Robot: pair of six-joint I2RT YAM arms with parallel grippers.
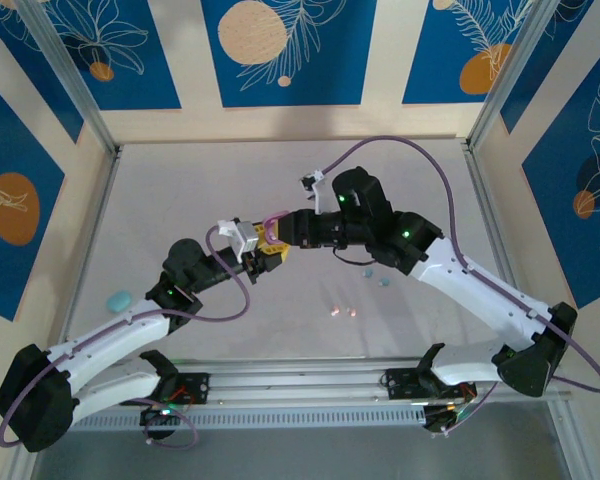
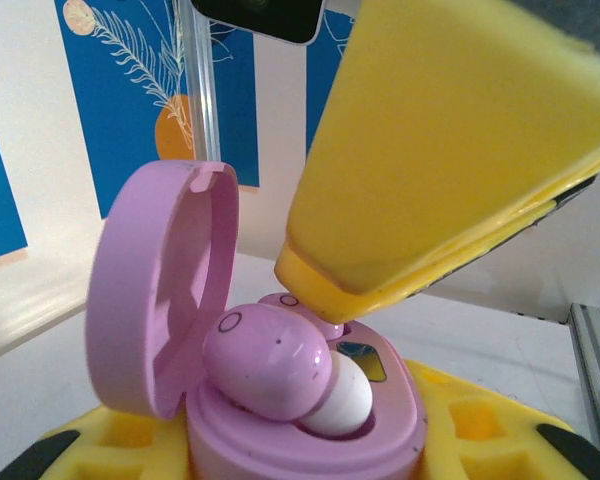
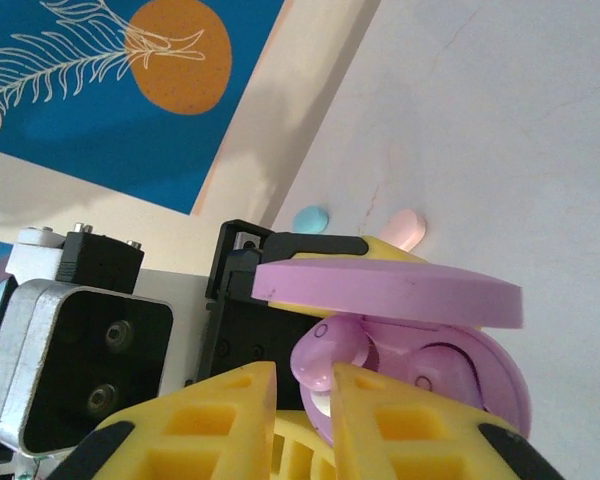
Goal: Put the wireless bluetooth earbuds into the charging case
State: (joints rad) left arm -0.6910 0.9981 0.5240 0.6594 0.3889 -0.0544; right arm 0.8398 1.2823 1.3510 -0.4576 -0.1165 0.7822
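My left gripper is shut on the base of a purplish-pink charging case, whose lid stands open. One purplish-pink earbud with a white tip lies tilted and loose across the near socket. A second one sits at the far socket, under the yellow tip of my right gripper. That gripper's fingers stand a narrow gap apart with nothing between them, and the loose earbud lies just past their tips. Both grippers meet above mid-table, left gripper against right gripper.
On the table lie a pair of peach-pink earbuds and light-blue ones, near the right arm. A light-blue pebble case sits at the far left. A blue case and a pink case lie beyond the held case.
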